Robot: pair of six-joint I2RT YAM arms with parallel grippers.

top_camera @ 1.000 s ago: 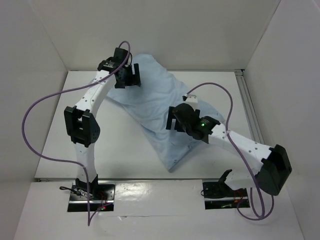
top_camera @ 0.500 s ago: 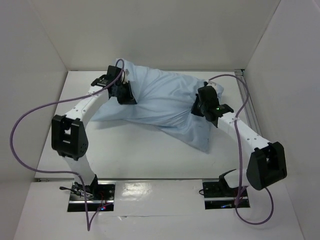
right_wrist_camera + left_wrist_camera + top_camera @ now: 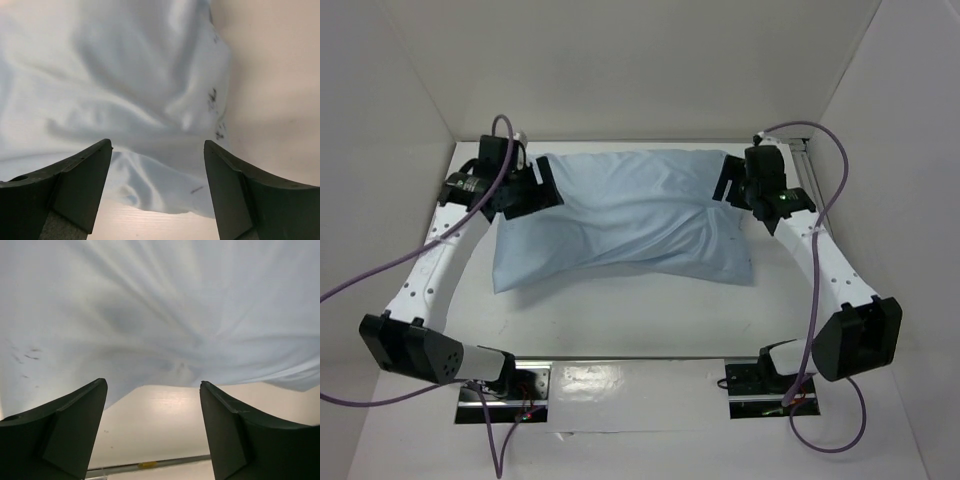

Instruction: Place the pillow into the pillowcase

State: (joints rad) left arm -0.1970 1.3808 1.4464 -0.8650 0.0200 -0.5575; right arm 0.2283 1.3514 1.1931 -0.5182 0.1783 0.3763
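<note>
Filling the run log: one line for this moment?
left gripper: open, by pillowcase left end | right gripper: open, by right end | pillowcase: flat on table

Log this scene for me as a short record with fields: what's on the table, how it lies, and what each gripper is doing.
item: pillowcase, light blue, wrinkled
shape: thin, as if empty; no white fabric showing
position: flat on the table, long side running left to right
marks: small dark specks near its right end
left gripper: open, at the far left corner, nothing between its fingers
right gripper: open, at the far right corner, nothing between its fingers
</note>
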